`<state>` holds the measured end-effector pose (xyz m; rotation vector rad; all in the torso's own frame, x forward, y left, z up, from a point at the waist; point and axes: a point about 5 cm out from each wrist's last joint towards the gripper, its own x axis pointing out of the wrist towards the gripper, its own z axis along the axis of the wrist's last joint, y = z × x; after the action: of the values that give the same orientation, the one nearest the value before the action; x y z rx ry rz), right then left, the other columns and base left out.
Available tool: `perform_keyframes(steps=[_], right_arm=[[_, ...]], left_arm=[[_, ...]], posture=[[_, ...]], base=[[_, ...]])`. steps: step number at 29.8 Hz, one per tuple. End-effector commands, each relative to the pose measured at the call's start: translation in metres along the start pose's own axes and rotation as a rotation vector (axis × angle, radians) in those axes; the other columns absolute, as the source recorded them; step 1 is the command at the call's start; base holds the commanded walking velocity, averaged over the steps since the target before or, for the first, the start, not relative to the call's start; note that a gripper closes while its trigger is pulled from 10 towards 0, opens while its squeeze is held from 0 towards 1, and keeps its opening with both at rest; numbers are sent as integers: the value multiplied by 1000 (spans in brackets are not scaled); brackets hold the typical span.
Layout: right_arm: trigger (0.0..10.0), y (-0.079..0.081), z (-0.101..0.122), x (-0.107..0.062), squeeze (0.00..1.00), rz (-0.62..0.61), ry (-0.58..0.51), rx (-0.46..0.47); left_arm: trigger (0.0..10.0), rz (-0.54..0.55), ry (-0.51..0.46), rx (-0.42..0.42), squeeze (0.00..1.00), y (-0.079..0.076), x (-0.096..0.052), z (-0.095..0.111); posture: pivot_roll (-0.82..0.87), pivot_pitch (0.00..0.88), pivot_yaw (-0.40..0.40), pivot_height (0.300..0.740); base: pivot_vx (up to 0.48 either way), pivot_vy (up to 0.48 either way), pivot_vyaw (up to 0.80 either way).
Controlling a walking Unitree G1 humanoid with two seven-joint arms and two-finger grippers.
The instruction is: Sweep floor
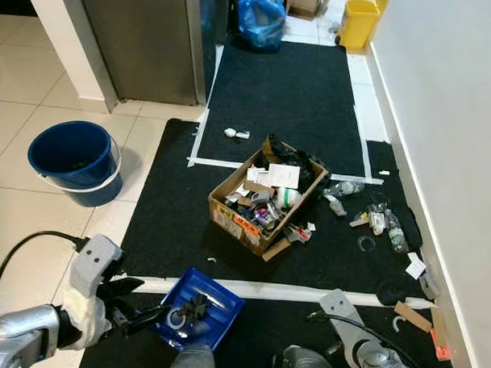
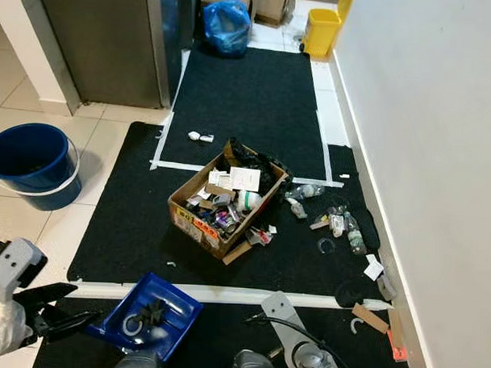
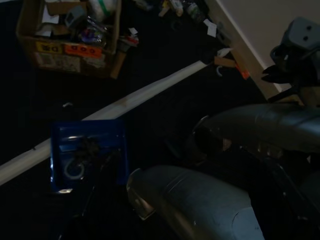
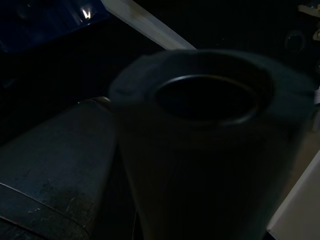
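Holding a blue dustpan (image 1: 199, 309) by its dark handle, the left pincer (image 1: 141, 315) sits low at the robot's left, its black fingers pinching that handle. The dustpan lies on the black mat (image 1: 171, 222) just behind a white tape strip (image 1: 290, 292) and carries a dark clump and a pale ring. Further ahead on the mat stands an open cardboard box (image 1: 265, 201) crammed with rubbish, with bottles and scraps (image 1: 379, 220) scattered beside it toward the white wall (image 1: 450, 102). A blue bucket (image 1: 74, 160) stands on the tiled floor to the left. The right arm (image 1: 361, 341) hangs low at the right; whether the right pincer is spread, I cannot tell.
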<state>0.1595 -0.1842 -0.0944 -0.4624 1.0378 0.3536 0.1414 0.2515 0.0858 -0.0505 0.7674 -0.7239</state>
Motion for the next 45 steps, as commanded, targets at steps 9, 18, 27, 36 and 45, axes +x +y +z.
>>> perform_keyframes(steps=[9, 18, 27, 36, 45], right_arm=[[10000, -3, -10, -2, 0, -4, 58, -24], [10000, -2, -9, -1, 0, 1, 56, -29], [10000, -3, -10, -1, 0, 1, 58, -36], [10000, -5, -8, -1, 0, -4, 53, -37], [10000, -5, -9, -1, 0, -1, 57, -37]], left_arm=[[10000, 103, 26, 66, 306, 9, -17, 8], [10000, 81, 127, 75, 0, 1, -14, -6], [10000, 55, 165, 65, 0, -7, -10, -14], [10000, 112, 221, 94, 0, 3, -2, -27], [10000, 135, 250, 94, 0, 7, 7, -40]], posture=[[302, 15, -82, 740], [306, 17, -83, 740], [311, 20, -92, 740], [307, 16, -92, 740], [305, 18, -92, 740]], base=[[0, 0, 0], [0, 0, 0], [0, 0, 0], [0, 0, 0], [0, 0, 0]])
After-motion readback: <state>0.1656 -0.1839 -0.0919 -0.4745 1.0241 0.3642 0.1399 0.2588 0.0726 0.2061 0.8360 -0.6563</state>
